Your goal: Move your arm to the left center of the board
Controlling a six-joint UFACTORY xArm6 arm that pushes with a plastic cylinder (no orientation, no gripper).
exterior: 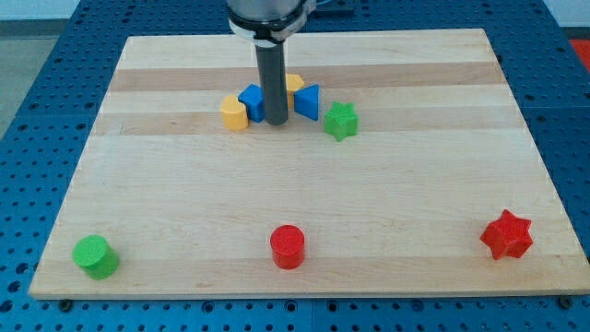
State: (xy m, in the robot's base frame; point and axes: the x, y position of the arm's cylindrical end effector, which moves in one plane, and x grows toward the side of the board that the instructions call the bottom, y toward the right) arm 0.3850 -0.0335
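Note:
My dark rod comes down from the view's top centre, and my tip [276,121] rests on the wooden board [184,203] inside a cluster of blocks. A blue block [251,101] touches the rod on its left, with a yellow block [235,113] further left. A blue triangular block [308,100] sits just right of the rod, and a second yellow block [294,84] is partly hidden behind it. A green star [341,120] lies to the right of the cluster.
A green cylinder [96,256] stands at the bottom left corner, a red cylinder [287,246] at the bottom centre, and a red star [507,235] at the bottom right. A blue perforated table [37,92] surrounds the board.

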